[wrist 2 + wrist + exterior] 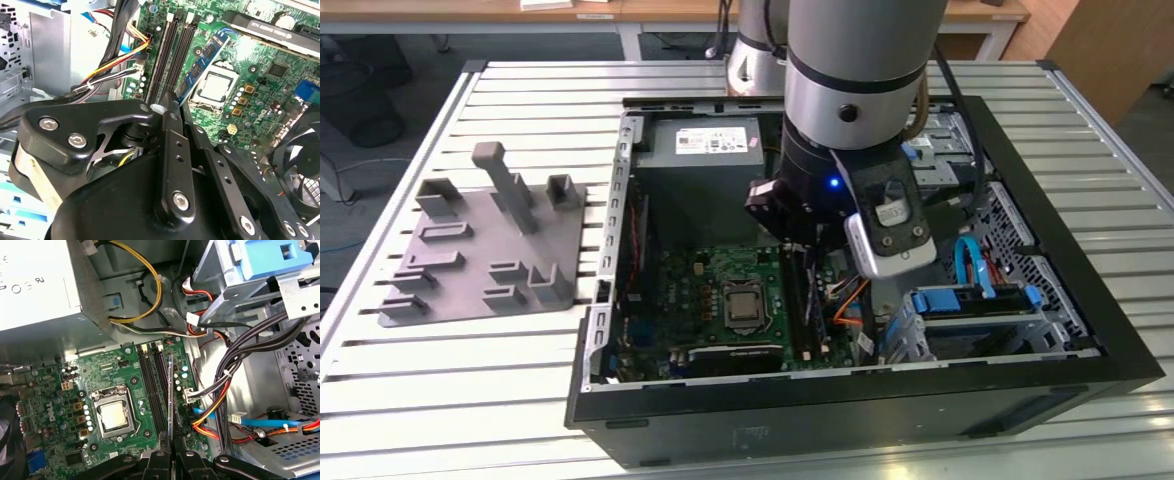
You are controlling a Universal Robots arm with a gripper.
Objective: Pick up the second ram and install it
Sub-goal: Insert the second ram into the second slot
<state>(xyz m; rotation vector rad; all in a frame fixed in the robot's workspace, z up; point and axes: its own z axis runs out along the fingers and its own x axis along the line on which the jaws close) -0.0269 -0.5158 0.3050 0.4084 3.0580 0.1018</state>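
A grey Universal Robots arm (854, 70) reaches down into an open black desktop computer case (854, 415). Its black two-fingered gripper (173, 454) pinches the second ram (171, 395), a long, thin dark-blue circuit-board strip carrying black chips. In the first wrist view the strip shows edge-on, running out from between the jaws, which press against its two flat faces.

It hangs over the long narrow black plastic sockets (152, 385) on the green motherboard (100, 371), near the square silver processor socket (114, 415). The strip falls on opposite sides of those sockets in the two wrist views, so it is judged to ride above the board, not yet seated.

The grey moulded tray (480, 250) lies well apart, outside the case at the exterior view's left. Pick-up looks complete, and the step in hand appears to be lining up the install. Seating calls for the strip upright, its lower edge square over a single socket and clear of the nearby bundle of coloured cables (220, 390).
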